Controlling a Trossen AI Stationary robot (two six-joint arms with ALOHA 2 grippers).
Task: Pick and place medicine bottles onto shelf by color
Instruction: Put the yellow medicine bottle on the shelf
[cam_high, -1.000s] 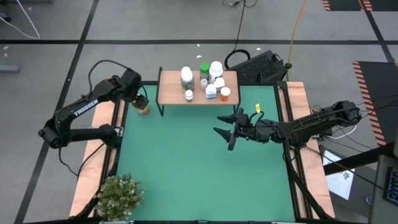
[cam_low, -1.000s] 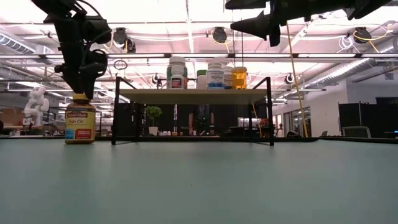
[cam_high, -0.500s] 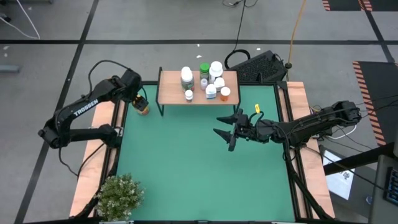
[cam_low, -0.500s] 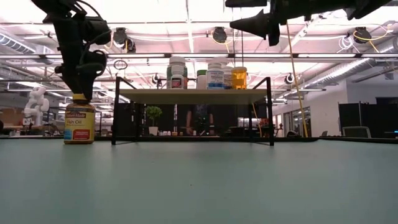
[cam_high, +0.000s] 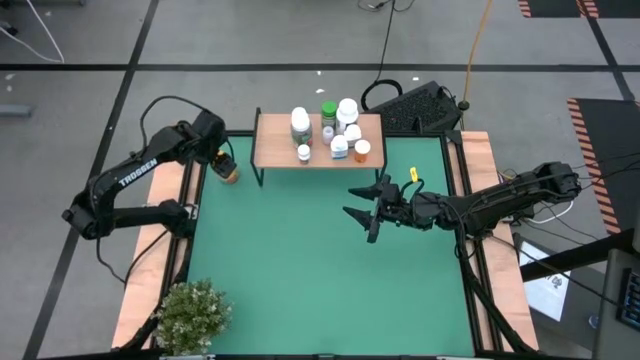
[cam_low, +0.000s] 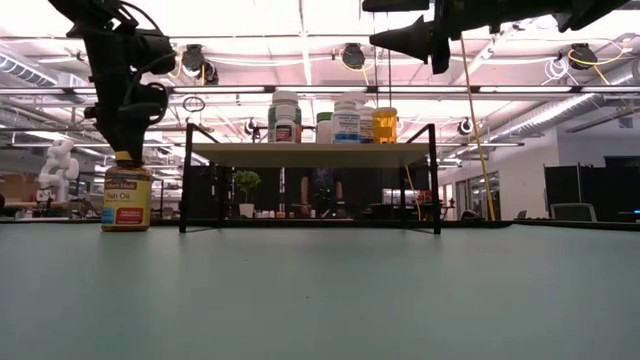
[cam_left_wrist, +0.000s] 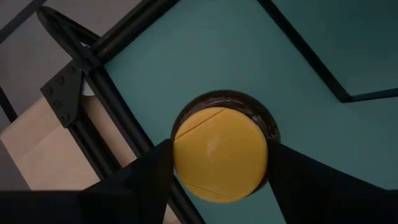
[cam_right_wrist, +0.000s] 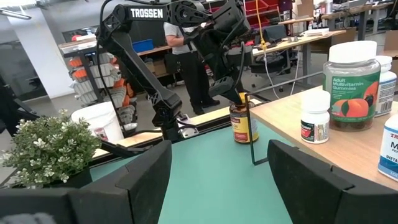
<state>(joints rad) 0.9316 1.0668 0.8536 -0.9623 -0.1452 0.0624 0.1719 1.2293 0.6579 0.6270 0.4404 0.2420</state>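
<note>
The amber bottle with a yellow cap (cam_high: 229, 173) stands just left of the shelf (cam_high: 318, 140) at the mat's far left; it also shows in the low view (cam_low: 127, 198) and the right wrist view (cam_right_wrist: 244, 123). My left gripper (cam_high: 224, 160) is shut on it from above. Several bottles stand on the shelf: white ones, a green one (cam_high: 328, 110) and an orange one (cam_high: 362, 149). My right gripper (cam_high: 366, 213) hangs open and empty above the mat, in front of the shelf's right end. My left gripper pinches the amber bottle's yellow cap (cam_left_wrist: 221, 154) between its two fingers, one finger (cam_left_wrist: 155, 171) on each side of the round rim. The fingers point down from above. The bottle stands upright, its base (cam_low: 127, 228) at mat level; whether it is lifted, I cannot tell.
A leafy potted plant (cam_high: 192, 312) stands at the near left corner. A black frame (cam_high: 150, 250) borders the green mat. A dark keyboard-like object (cam_high: 420, 105) lies beyond the far right edge. The mat (cam_high: 320, 270) is bare in the middle and near side. A person (cam_right_wrist: 186, 56) stands in the room beyond.
My left gripper, shut on the yellow cap, has shifted a little toward the table's left edge, and the amber bottle has gone with it, staying upright.
</note>
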